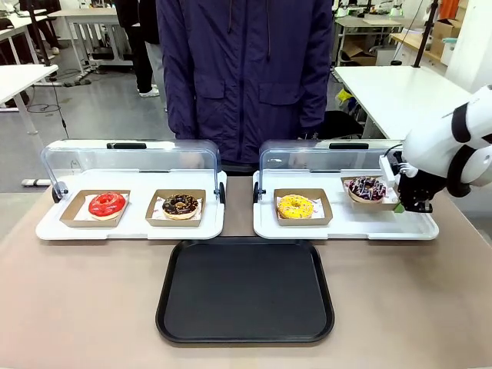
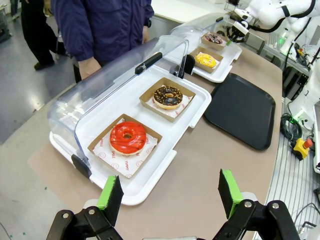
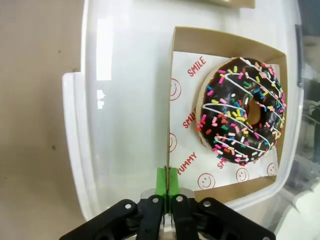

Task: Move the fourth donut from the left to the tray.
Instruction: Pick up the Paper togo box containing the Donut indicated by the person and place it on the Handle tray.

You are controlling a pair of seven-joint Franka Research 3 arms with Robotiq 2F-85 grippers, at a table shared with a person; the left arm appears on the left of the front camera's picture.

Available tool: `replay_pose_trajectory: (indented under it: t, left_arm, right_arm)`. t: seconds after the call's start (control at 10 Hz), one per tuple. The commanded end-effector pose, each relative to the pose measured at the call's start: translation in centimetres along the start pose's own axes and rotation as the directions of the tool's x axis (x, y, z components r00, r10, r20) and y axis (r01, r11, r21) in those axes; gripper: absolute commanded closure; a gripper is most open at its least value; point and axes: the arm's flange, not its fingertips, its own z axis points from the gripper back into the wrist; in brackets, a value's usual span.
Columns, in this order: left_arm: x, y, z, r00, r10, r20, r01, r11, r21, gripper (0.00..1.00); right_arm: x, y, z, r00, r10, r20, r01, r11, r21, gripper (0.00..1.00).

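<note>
The fourth donut (image 1: 367, 187) (image 3: 242, 117), dark chocolate with white streaks and coloured sprinkles, lies in its brown cardboard holder (image 3: 220, 40) at the right end of the right white tray (image 1: 346, 227). My right gripper (image 1: 399, 206) (image 3: 167, 181) is shut on the holder's side wall, its green pads pinching the cardboard edge. The black tray (image 1: 244, 290) (image 2: 242, 107) lies bare at the table's near middle. My left gripper (image 2: 170, 192) hangs open above the table, in front of the left white tray (image 2: 165, 165), holding nothing.
Two white trays with raised clear lids stand side by side. The left one holds a red donut (image 1: 107, 204) and a chocolate crumb donut (image 1: 181, 205); a yellow donut (image 1: 295, 206) sits beside the fourth. A person (image 1: 246, 77) stands at the far edge.
</note>
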Motion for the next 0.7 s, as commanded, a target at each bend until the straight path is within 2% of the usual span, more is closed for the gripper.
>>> replay_pose_trajectory:
  t: [0.0,0.2,0.6]
  left_arm:
    - [0.0,-0.2,0.0,1.0,-0.006,0.011,0.006,1.0,-0.007,0.0]
    - [0.0,-0.2,0.0,1.0,-0.006,0.011,0.006,1.0,-0.007,0.0]
    - [0.0,-0.2,0.0,1.0,-0.006,0.011,0.006,1.0,-0.007,0.0]
  right_arm:
    - [1.1,1.7,2.5,0.999,-0.041,-0.031,0.04,0.999,-0.022,0.98]
    - [2.4,3.3,4.7,0.998,-0.053,-0.041,0.051,0.998,-0.033,0.98]
    - [7.1,7.6,7.9,0.992,-0.118,-0.04,0.116,0.992,-0.047,0.98]
